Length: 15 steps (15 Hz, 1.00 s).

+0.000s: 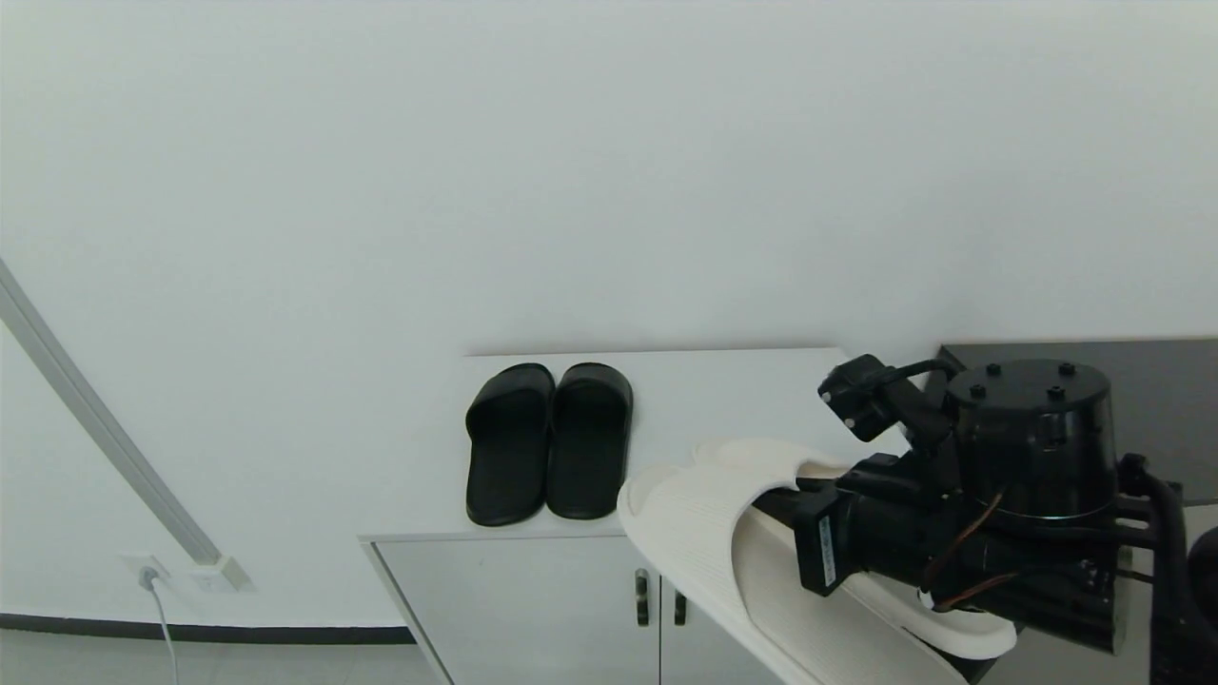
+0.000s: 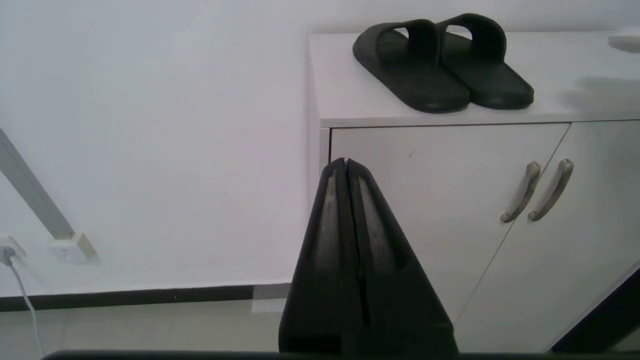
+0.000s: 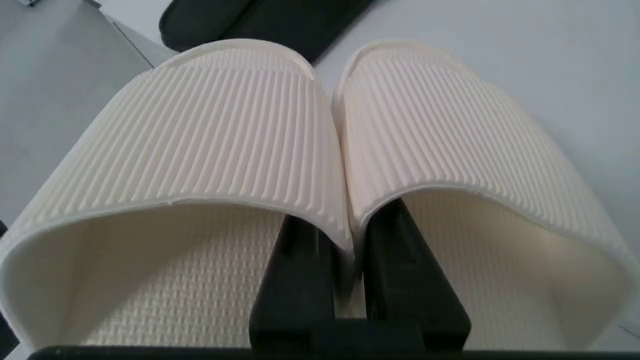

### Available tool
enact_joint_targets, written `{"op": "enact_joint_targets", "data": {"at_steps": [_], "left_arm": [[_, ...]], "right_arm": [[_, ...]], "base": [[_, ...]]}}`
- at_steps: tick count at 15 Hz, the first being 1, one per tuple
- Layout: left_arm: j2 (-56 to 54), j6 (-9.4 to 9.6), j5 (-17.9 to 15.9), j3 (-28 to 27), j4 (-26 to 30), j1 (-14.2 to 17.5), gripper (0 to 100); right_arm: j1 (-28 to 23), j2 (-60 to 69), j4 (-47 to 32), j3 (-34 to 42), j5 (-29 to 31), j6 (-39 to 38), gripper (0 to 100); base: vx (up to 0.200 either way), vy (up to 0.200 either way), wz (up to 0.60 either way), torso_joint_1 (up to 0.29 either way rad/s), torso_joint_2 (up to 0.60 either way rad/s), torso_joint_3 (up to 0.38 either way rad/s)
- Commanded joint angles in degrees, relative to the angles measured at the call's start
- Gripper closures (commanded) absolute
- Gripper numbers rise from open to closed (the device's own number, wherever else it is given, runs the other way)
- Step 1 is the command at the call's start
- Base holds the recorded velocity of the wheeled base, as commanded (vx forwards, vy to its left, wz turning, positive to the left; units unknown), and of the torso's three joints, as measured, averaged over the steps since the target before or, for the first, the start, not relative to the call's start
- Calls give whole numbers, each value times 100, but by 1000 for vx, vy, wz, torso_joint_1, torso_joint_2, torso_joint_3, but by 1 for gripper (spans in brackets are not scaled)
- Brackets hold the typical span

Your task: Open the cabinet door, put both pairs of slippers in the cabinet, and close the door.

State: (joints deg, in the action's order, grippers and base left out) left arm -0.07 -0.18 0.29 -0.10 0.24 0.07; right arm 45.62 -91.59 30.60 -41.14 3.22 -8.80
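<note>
I am reading the left gripper [image 2: 346, 170] as fully closed and empty, low in front of the cabinet [image 1: 514, 609]. Both cabinet doors are shut. The black slippers [image 1: 549, 442] are lying side by side on its top. The door handles [image 1: 657, 596] are meeting at the centre seam. The right gripper [image 3: 345, 250] is pinching the white slippers [image 1: 704, 533] by their touching inner walls, raised over the top's right end. In my judgement the left fingers need opening before taking a handle, and the right load should be waiting clear of the door's swing.
</note>
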Motion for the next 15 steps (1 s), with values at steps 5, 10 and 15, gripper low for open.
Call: {"op": "enact_joint_targets", "data": {"at_steps": [5,10,15], "left_arm": [[7,1,-3,1,2,1,100],[7,1,-3,1,2,1,100],[7,1,-3,1,2,1,100]], "right_arm": [[123,343,-28,142,-5,36,100],[149,343,-10,221,-5,36,100],[149,326,-10,265,-5,124,100]], "base": [[-80,0,0,2,1,0],[-200,0,0,2,4,2],[-40,0,0,1,0,0]]}}
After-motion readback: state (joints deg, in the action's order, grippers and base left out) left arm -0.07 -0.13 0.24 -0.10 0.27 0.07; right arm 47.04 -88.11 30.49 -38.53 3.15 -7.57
